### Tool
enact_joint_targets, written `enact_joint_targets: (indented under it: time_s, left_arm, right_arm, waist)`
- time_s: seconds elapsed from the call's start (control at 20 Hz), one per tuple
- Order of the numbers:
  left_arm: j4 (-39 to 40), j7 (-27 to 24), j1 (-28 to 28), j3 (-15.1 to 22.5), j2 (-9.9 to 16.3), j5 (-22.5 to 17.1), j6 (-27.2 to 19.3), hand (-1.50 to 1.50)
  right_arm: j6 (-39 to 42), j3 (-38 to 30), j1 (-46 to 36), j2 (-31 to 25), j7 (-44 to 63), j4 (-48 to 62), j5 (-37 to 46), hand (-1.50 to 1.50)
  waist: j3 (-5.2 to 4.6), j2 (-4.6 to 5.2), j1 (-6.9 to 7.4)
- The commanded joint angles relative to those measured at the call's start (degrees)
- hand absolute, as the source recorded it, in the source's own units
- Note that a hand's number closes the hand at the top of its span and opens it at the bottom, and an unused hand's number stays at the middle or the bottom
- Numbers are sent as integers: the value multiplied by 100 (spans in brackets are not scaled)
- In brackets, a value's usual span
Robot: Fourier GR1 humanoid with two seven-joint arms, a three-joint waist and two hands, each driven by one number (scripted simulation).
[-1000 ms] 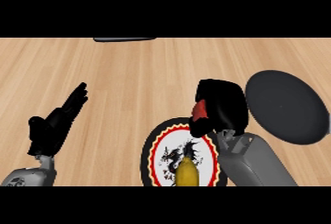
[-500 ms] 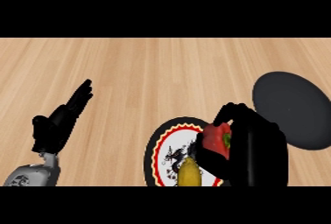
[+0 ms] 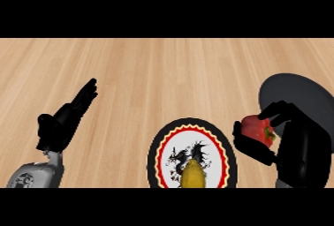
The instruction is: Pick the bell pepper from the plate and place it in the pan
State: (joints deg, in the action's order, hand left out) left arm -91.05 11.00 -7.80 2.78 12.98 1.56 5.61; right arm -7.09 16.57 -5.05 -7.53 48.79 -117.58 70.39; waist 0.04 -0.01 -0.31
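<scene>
Wooden desk (image 3: 169, 75). Right hand (image 3: 294, 141) curls round the pepper (image 3: 257, 129), between plate (image 3: 157, 152) and pan (image 3: 297, 95). Left hand (image 3: 65, 121) rests open, fingers straight.

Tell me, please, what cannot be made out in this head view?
- Pepper: its far side is hidden by the right hand curled round it.
- Pan: its lower part is hidden behind that hand; no handle shows.
- Plate: its near rim is cut by the lower edge.
- Yellow item on the plate: cut off below, unidentifiable.
</scene>
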Motion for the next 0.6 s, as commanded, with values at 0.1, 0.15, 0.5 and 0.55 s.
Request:
enact_joint_targets:
  time_s: [0.1, 0.15, 0.5, 0.55]
  left_arm:
    - [227, -45, -167, 77, -257, 250, -214, 0]
    - [-210, 175, 14, -37, 19, 29, 97, 0]
    - [-440, -51, 463, -10, -43, 45, 247, 0]
    - [48, 354, -407, -326, 43, -27, 246, 0]
  right_arm:
    - [-983, -1424, 51, -614, -1197, 1114, -923, 150]
    - [-903, -1601, -174, -671, -1138, 1387, -845, 150]
    - [-1745, -2498, -686, -1102, -2442, 3293, -1626, 150]
    - [-1724, -2451, -657, -1055, -2553, 3174, -1644, 150]
  waist:
    - [1, 16, 16]
    - [0, 8, 57]
    - [1, 14, 104]
    - [-2, 10, 37]
